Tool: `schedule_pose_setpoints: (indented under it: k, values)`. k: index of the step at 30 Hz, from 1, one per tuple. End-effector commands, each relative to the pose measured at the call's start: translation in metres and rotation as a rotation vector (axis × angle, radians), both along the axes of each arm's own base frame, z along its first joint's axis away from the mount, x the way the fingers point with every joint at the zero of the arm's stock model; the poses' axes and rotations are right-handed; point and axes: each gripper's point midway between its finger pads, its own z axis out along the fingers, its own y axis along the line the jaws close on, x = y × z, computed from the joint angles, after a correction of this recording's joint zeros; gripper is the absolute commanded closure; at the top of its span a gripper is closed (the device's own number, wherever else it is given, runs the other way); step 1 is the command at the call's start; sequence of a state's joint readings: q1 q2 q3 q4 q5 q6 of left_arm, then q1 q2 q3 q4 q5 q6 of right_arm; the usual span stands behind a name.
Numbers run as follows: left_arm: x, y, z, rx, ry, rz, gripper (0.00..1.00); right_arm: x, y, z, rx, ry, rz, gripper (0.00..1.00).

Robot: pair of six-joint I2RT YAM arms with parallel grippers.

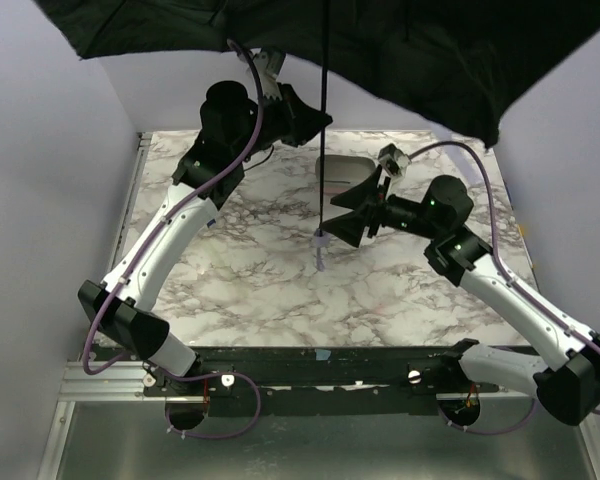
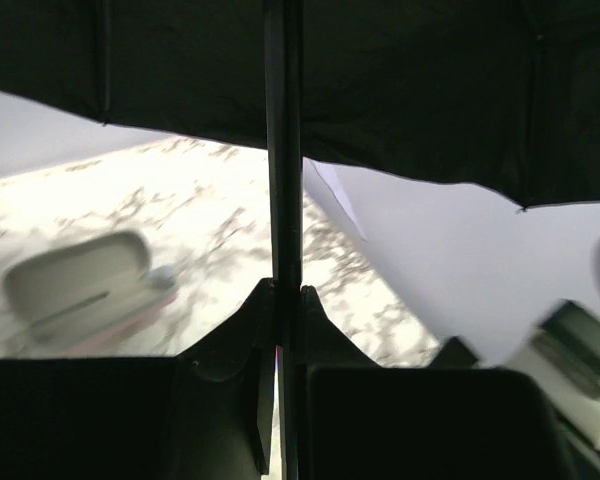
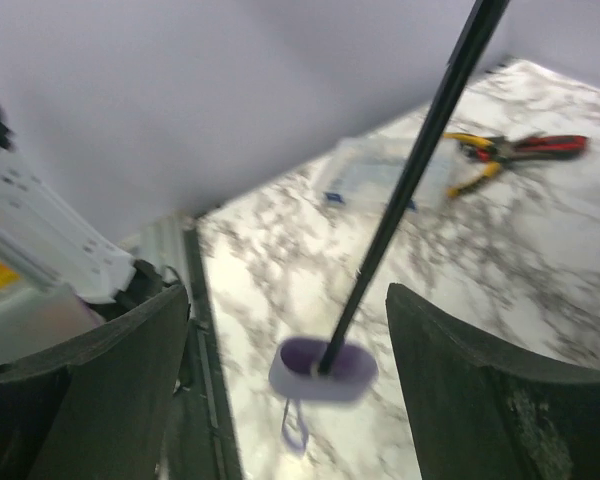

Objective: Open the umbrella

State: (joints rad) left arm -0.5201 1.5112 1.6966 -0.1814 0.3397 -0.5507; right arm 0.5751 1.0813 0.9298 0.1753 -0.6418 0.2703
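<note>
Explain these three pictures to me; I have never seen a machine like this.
Two robot arms are bolted at the near edge of a marble table. One picture looks down from above and behind them; the other two come from a camera on each wrist.

The umbrella is open, its black canopy spread across the top of the overhead view. Its thin shaft hangs down to a small pale handle.

The left gripper is shut on the shaft, holding the umbrella up. The right gripper has its jaws open on either side of the handle, touching nothing.

On the table lie a clear box and red-and-yellow pliers.
</note>
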Motion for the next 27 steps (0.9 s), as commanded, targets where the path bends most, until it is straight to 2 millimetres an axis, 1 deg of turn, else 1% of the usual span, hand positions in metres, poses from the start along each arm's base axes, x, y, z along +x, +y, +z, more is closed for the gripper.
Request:
schedule_pose_setpoints:
  k: [1,3,4,6,8,10,12,14,16,18,19,20,22,24,25,27]
  values:
    - [0.008,0.019,-0.006,0.002,-0.057,0.081,1.0,0.008,-0.034,-0.052,-0.221,-0.073,-0.151,0.18]
    - [0.008,0.019,-0.013,-0.01,-0.058,0.079,1.0,0.01,-0.042,-0.05,-0.245,-0.145,-0.182,0.19]
    - [0.008,0.019,-0.015,-0.015,-0.066,0.073,1.0,0.013,-0.046,-0.045,-0.244,-0.171,-0.214,0.21]
    - [0.007,0.017,-0.013,-0.036,-0.087,0.063,1.0,0.021,-0.054,-0.037,-0.242,-0.21,-0.278,0.27]
    - [0.009,0.015,-0.016,-0.044,-0.07,0.062,1.0,0.03,-0.058,-0.02,-0.219,-0.289,-0.329,0.35]
    - [0.011,0.014,-0.017,-0.049,-0.057,0.063,1.0,0.039,-0.061,-0.002,-0.203,-0.403,-0.372,0.47]
    - [0.011,0.013,-0.014,-0.053,-0.059,0.059,1.0,0.051,-0.064,0.022,-0.182,-0.545,-0.43,0.56]
    - [0.008,0.01,-0.009,-0.063,-0.061,0.039,1.0,0.068,-0.066,0.048,-0.175,-0.67,-0.501,0.62]
    - [0.002,0.007,-0.002,-0.07,-0.075,0.002,1.0,0.09,-0.067,0.067,-0.191,-0.759,-0.578,0.65]
    - [-0.004,0.006,0.003,-0.074,-0.085,-0.018,1.0,0.11,-0.069,0.093,-0.174,-0.813,-0.667,0.65]
    - [-0.007,0.006,0.005,-0.073,-0.084,-0.023,1.0,0.12,-0.069,0.1,-0.177,-0.832,-0.7,0.65]
    - [-0.009,0.006,0.005,-0.069,-0.081,-0.029,1.0,0.126,-0.067,0.114,-0.161,-0.861,-0.721,0.65]
    - [-0.014,0.006,0.005,-0.062,-0.08,-0.054,1.0,0.135,-0.063,0.131,-0.163,-0.925,-0.739,0.66]
    - [-0.021,0.004,0.008,-0.06,-0.1,-0.084,1.0,0.145,-0.062,0.145,-0.167,-0.969,-0.777,0.66]
    - [-0.024,0.004,0.01,-0.065,-0.107,-0.094,1.0,0.152,-0.064,0.15,-0.174,-0.979,-0.812,0.66]
    - [-0.029,0.005,0.012,-0.067,-0.107,-0.107,1.0,0.169,-0.076,0.158,-0.201,-0.979,-0.915,0.66]
